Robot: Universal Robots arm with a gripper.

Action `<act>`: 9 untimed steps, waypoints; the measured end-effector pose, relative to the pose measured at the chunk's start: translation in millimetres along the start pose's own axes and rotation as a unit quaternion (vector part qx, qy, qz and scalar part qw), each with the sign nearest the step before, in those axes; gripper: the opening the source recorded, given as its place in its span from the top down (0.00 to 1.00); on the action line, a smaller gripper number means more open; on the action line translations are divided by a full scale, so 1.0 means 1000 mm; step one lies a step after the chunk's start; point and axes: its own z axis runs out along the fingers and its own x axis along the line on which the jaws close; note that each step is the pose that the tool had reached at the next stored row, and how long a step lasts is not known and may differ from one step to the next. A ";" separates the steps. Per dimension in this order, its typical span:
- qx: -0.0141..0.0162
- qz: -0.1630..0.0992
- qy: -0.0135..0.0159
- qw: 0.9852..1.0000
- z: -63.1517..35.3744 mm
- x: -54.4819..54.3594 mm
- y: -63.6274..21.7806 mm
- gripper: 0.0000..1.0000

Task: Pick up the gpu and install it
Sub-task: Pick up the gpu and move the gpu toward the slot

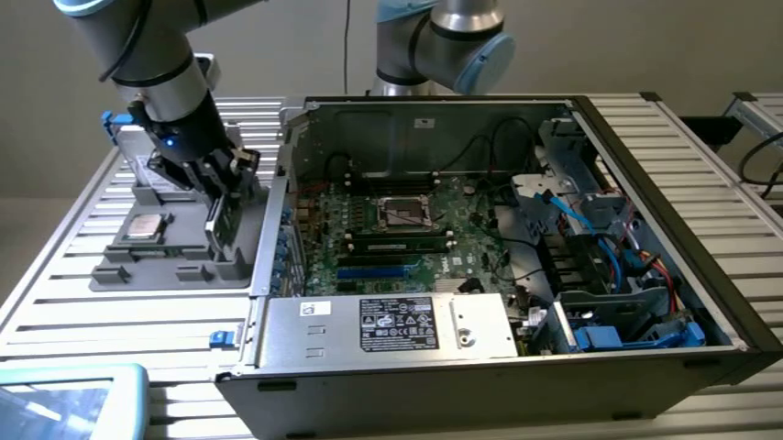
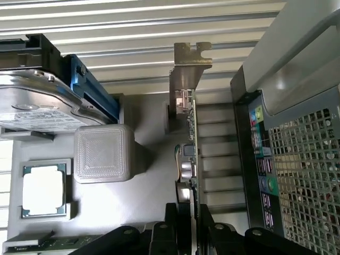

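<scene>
From my station I see the tool (image 1: 220,194) closed on the gpu (image 1: 222,225), gripping it by its upper edge. In the wrist view the card (image 2: 187,159) runs straight out from between the two black fingers (image 2: 171,226), which are pressed against either face.

The gpu stands on edge, thin and flat. I can see small silver and grey components along its board and an angled bare-metal end bracket (image 2: 190,61) at the end away from the tool. It sits over the grey tray (image 1: 135,275), at the tray's side nearest the computer case (image 1: 685,165), just beside the case's outer wall. I cannot tell whether its lower edge is clear of the tray.

The tray is matte grey plastic with moulded recesses. It holds a square CPU chip (image 2: 45,190) with a dull silver lid, a rounded grey block (image 2: 102,153) with a fine ribbed texture, and a shiny silver drive (image 2: 37,103) in a blue bracket.

The case lies open on the ribbed aluminium worktop (image 1: 73,312). Inside are a green motherboard (image 1: 404,229) and a labelled sheet-metal power supply (image 1: 391,325). Its perforated rear panel (image 2: 308,170) faces the card.
</scene>
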 end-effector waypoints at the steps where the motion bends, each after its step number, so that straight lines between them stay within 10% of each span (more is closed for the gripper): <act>1: 0.000 0.000 0.000 1.000 -0.0020 0.000 0.0004 0.73; 9: 0.000 -0.001 0.001 1.000 -0.0283 0.002 0.0046 0.73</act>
